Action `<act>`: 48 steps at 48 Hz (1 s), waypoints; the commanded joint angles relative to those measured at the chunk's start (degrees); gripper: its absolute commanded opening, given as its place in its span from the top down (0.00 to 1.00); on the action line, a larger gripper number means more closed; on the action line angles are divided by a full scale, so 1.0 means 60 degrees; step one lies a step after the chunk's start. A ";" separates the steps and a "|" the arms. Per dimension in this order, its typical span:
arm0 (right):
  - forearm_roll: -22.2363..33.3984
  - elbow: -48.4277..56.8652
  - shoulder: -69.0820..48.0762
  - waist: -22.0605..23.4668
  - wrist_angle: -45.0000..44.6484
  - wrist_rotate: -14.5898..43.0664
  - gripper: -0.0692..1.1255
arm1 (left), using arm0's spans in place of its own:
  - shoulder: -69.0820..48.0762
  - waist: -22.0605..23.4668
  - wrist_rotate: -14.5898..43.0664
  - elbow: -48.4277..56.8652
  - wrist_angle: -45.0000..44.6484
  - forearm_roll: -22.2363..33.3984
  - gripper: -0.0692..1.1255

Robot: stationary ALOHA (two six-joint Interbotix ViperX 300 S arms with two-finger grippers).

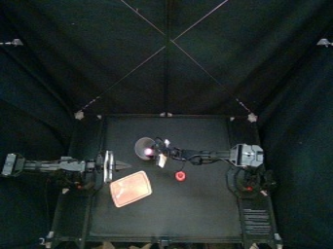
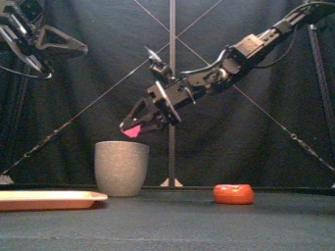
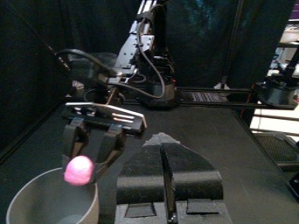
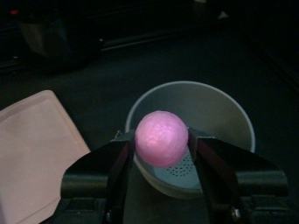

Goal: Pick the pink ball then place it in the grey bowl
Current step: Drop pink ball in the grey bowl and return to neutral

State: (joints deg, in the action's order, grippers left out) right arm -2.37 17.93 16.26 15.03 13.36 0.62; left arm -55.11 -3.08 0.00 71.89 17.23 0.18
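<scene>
The right hand clamps the slightly oval pink ball, long axis along its jaws, above the grey bowl.

Black table carries three things, all apart. Flat pink tray lies left of centre toward the front, set askew. Grey cup stands upright behind it, nearer the back. Small red toy, round and low, sits right of the tray.
</scene>
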 commanded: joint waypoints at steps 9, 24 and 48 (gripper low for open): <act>0.0161 -0.0879 0.0117 0.0264 -0.0718 -0.0015 0.11 | 0.0044 -0.0015 0.0029 -0.0073 0.0088 0.0000 0.88; 0.0015 -0.0073 -0.0557 0.0146 0.0176 -0.0015 0.06 | 0.0044 -0.0015 -0.0015 0.0088 0.0088 0.0000 0.88; -0.0806 0.5845 -0.4644 -0.0908 0.4980 -0.0015 0.06 | 0.0044 -0.0015 -0.0015 0.0527 0.0073 0.0073 0.88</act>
State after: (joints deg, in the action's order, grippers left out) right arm -7.03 49.75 -6.94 10.37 40.96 0.44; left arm -55.11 -3.08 -0.09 75.67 17.23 0.44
